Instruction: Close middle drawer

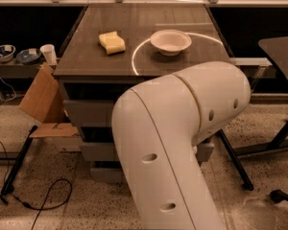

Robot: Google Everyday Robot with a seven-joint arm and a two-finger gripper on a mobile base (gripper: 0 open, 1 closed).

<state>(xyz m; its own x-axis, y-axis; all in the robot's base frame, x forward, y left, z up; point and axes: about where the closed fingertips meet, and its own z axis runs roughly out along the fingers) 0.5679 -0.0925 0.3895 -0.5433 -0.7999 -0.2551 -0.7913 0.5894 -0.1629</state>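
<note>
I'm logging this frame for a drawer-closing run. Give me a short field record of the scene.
gripper: not in view; the arm fills the foreground
middle drawer: only the two ends of its front show; handle hidden by the arm
cabinet top: yellow sponge on the left, white bowl on the right, apart
cardboard: beside the cabinet's left side

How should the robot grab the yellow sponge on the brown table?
Probably from straight above, pinching the blocky yellow sponge across its narrower width: it lies flat on the brown tabletop, apart from the white bowl, so its top and sides are free. The gripper is out of view, behind the big white arm.
</note>
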